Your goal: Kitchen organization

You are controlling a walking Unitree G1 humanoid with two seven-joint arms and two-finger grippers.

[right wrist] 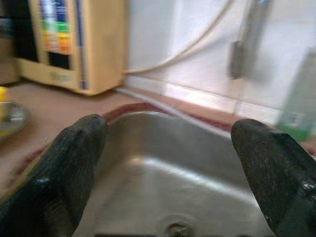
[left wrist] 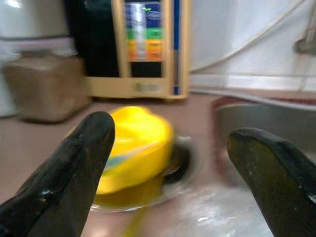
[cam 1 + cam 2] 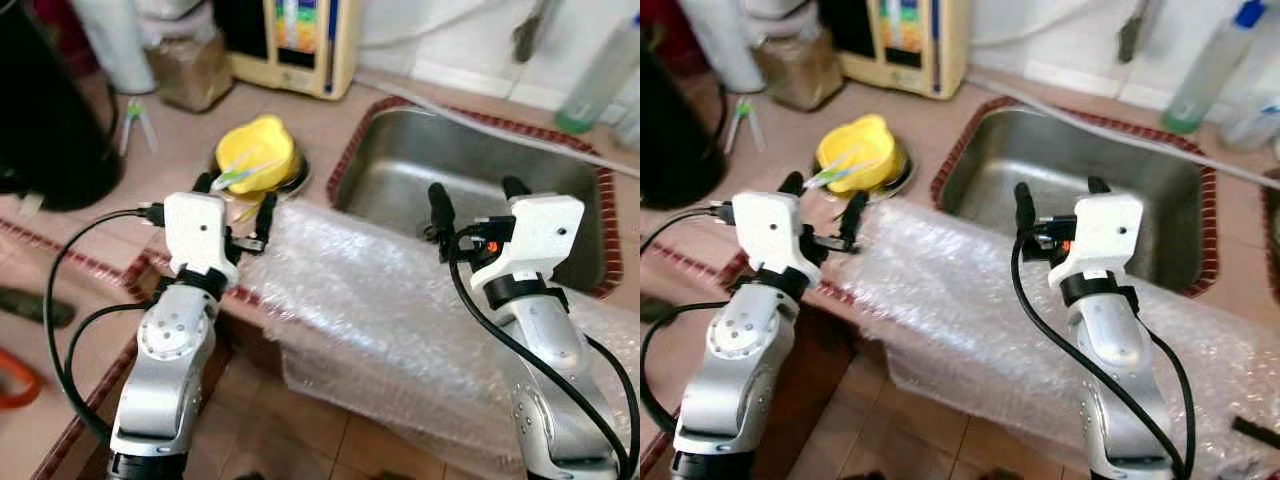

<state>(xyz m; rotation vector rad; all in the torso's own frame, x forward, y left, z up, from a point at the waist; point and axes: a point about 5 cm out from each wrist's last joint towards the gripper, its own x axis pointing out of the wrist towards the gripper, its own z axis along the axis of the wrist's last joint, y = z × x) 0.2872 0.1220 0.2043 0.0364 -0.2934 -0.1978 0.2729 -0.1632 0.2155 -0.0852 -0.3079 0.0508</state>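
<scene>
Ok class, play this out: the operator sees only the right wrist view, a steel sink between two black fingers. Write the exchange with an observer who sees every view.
Operator: What is under my right hand?
Observer: A sheet of bubble wrap draped over the counter's front edge, beside the sink.
Operator: Where is the left hand?
Observer: The left hand hovers with fingers apart at the left end of the bubble wrap, facing a yellow bowl.
Operator: What does the bowl rest on?
Observer: A round metal dish on the counter, left of the sink.
Operator: Anything standing right of the sink?
Observer: A clear bottle with a blue cap, at the back wall.
</scene>
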